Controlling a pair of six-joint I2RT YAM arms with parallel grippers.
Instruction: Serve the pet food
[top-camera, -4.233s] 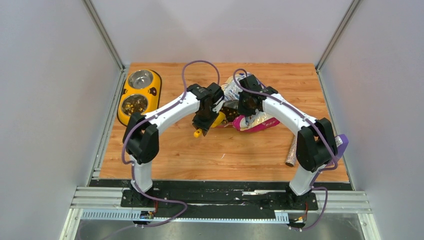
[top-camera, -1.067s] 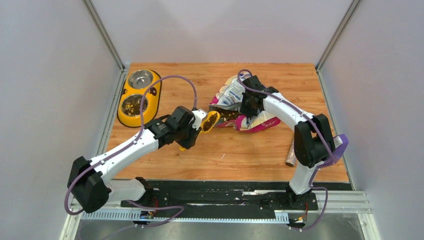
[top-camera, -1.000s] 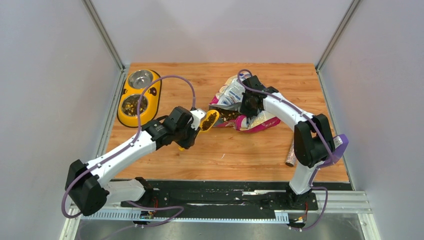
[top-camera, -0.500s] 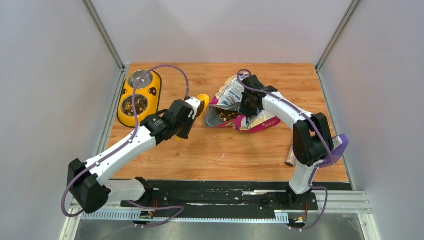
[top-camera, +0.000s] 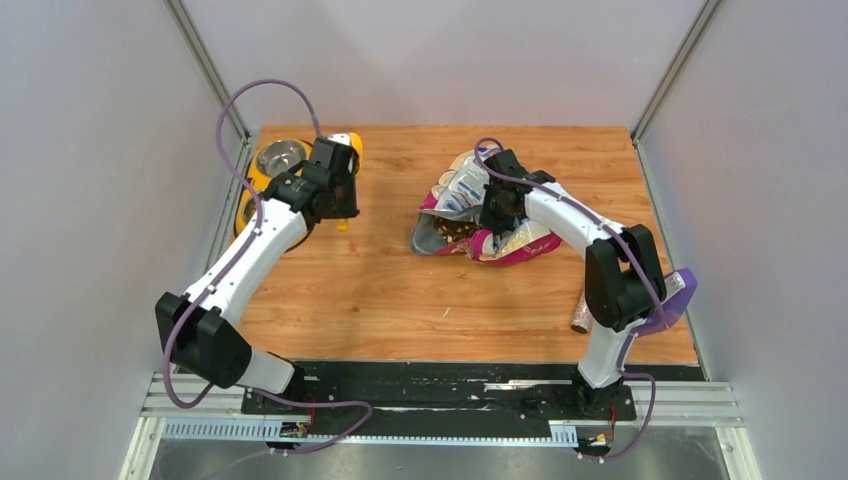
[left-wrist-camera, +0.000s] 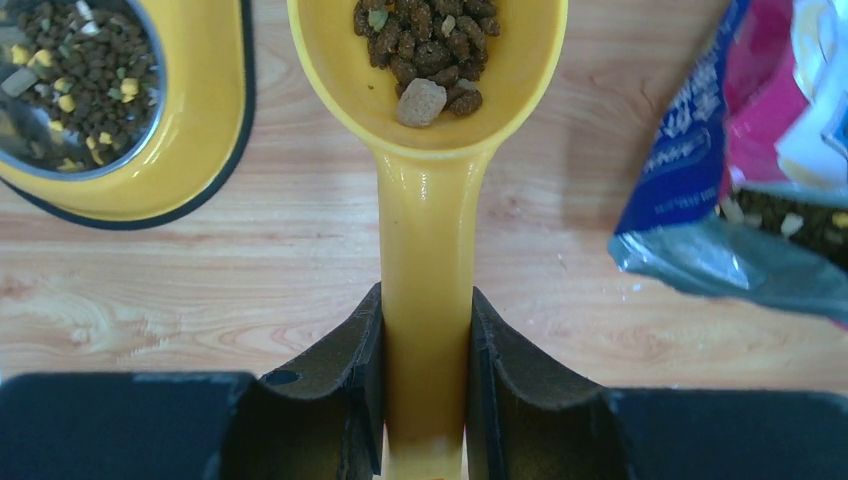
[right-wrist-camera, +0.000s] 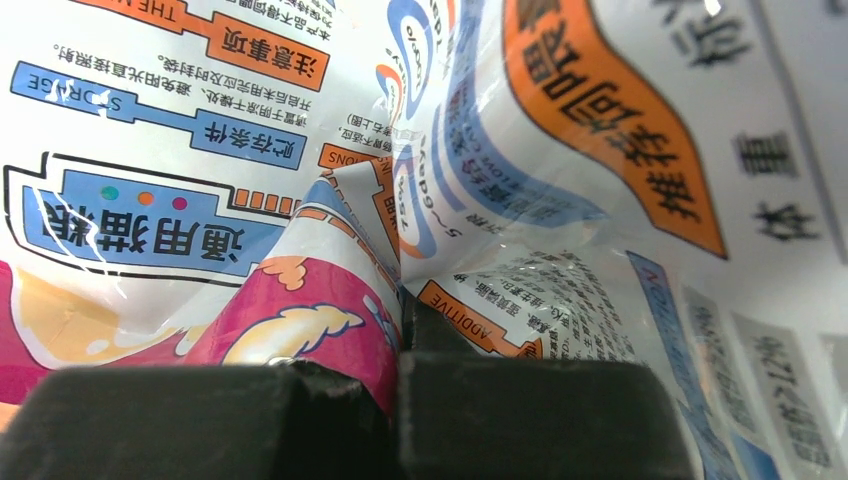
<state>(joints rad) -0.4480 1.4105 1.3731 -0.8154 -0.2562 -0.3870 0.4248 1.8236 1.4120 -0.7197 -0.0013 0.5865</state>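
Observation:
My left gripper (left-wrist-camera: 425, 300) is shut on the handle of a yellow scoop (left-wrist-camera: 427, 200). The scoop holds brown pet food kibble (left-wrist-camera: 425, 40). Seen from the top, the left gripper (top-camera: 335, 190) and scoop (top-camera: 350, 152) hang beside the yellow twin-bowl feeder (top-camera: 250, 182). The feeder's near bowl (left-wrist-camera: 70, 80) has kibble in it. The pink, blue and white pet food bag (top-camera: 470, 215) lies open in the middle of the table, with kibble showing at its mouth (left-wrist-camera: 790, 215). My right gripper (right-wrist-camera: 400, 330) is shut on a fold of the bag (right-wrist-camera: 330, 300).
The feeder's far steel bowl (top-camera: 280, 156) looks empty. A slim speckled tube (top-camera: 580, 310) lies near the right arm's base, next to a purple object (top-camera: 682, 292). Grey walls close in the wooden table (top-camera: 440, 300) on three sides.
My left arm has carried the filled scoop from the bag's mouth leftward and farther back, over to the feeder. The right arm and the bag have stayed put.

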